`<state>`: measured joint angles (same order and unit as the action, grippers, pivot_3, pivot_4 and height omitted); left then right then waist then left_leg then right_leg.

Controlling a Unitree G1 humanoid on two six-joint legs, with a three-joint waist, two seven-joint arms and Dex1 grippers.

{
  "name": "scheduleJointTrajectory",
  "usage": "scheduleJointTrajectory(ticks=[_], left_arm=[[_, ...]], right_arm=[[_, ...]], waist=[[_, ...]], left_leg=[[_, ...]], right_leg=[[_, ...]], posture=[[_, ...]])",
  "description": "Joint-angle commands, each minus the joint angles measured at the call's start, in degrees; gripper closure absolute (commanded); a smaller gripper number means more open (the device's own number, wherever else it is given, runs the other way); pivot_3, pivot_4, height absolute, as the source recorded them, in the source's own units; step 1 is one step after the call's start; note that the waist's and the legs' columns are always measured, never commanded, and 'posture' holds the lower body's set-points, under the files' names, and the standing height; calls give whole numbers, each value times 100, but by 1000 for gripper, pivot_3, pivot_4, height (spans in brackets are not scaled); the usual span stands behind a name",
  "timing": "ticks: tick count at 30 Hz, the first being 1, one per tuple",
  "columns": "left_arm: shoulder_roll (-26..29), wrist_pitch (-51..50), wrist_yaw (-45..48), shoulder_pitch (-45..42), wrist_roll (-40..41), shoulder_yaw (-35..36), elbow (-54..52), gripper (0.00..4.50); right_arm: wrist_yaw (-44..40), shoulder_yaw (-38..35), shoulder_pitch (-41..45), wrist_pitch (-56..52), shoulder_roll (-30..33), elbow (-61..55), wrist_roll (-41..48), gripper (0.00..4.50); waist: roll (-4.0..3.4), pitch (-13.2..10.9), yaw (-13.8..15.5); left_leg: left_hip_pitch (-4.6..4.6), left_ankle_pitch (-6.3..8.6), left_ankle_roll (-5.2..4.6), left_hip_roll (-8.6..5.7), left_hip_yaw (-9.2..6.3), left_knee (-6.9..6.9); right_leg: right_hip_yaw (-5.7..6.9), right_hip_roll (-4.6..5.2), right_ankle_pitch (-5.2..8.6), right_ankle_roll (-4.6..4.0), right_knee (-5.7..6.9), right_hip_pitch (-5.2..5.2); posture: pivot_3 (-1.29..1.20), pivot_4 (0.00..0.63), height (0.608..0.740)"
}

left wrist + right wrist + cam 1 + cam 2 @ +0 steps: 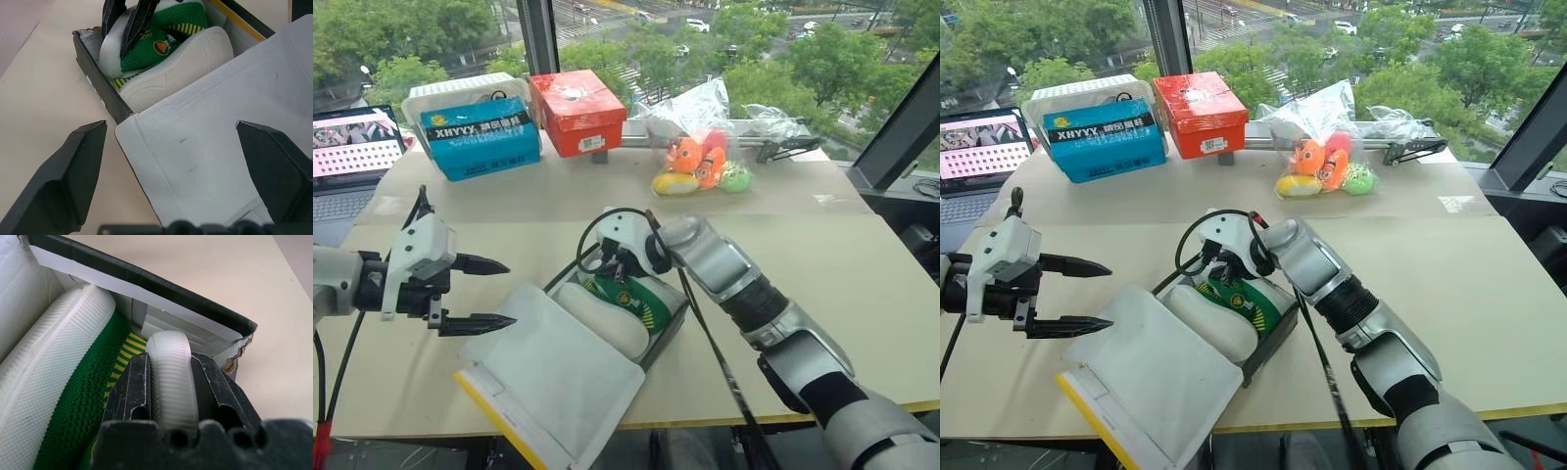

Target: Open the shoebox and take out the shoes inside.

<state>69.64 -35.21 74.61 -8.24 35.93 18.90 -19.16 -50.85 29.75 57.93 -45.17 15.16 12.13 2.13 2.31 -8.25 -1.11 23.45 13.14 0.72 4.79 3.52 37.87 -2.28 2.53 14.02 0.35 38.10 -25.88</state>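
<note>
The cardboard shoebox (558, 392) sits on the pale table (862, 284) at its near edge, its flat white-lined lid flung open toward the robot. Inside lie the 2 shoes (161, 54), green mesh with ribbed white rubber edges and yellow stripes. The right gripper (171, 382) dips into the box's far end, fingers pinched on a shoe's ribbed white rim. The left gripper (480, 292) hovers beside the lid, fingers spread, holding nothing.

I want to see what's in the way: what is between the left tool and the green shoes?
In the left eye view, the shoebox's open white lid lies between the left tool and the shoes.
</note>
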Motion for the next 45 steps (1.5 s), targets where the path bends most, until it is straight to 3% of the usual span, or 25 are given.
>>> scheduleJointTrajectory(ticks=[1,12,16,20,29,32,39,45], left_arm=[[10,89,-6,-83,-16,103,27,0],[31,180,58,-376,-77,-114,196,0],[53,229,106,-550,-121,-229,277,0],[31,259,130,-712,-156,-347,337,0],[40,258,172,-762,-178,-362,355,0],[44,257,182,-750,-181,-359,353,0],[36,254,211,-856,-179,-443,391,0],[47,268,337,-1104,-183,-623,500,0]], right_arm=[[347,-475,253,131,-233,58,33,3786],[1736,-1909,1162,1079,-916,935,214,3786],[1760,-2729,1344,363,-1054,900,956,3786],[673,-1484,636,354,-521,379,637,3786],[1263,-2436,512,84,-816,108,1241,3786],[1628,-3130,664,115,-871,285,1574,3786],[2209,-5024,1253,-662,-654,612,3057,3786],[2231,-5160,1232,-968,288,508,3170,3786]], waist=[[0,0,-18],[-3,-3,-44],[-2,-6,-40],[-3,-5,-33],[-4,-6,-162],[-4,-6,-139],[-5,-9,-121],[-6,-10,-112]], left_leg=[[0,0,0,0,0,0],[38,0,0,1,0,-1],[41,0,0,2,0,-2],[38,0,0,1,0,-2],[32,0,0,3,-1,-2],[37,0,0,2,-1,-2],[39,0,0,2,-2,-2],[39,0,0,1,-2,-4]], right_leg=[[-1,-1,-1,-1,1,-1],[-3,-2,-1,-1,-6,-33],[-2,-2,-1,-1,-8,-33],[-3,-2,-1,-1,-6,-29],[-11,-8,-1,-1,2,-31],[-10,-6,-1,-1,-4,-30],[-9,-5,-1,-1,-3,-31],[-10,-5,-1,0,-7,-29]], posture=[[0,150,740],[0,150,740],[0,150,740],[0,150,740],[0,150,740],[0,150,740],[0,150,740],[0,150,740]])
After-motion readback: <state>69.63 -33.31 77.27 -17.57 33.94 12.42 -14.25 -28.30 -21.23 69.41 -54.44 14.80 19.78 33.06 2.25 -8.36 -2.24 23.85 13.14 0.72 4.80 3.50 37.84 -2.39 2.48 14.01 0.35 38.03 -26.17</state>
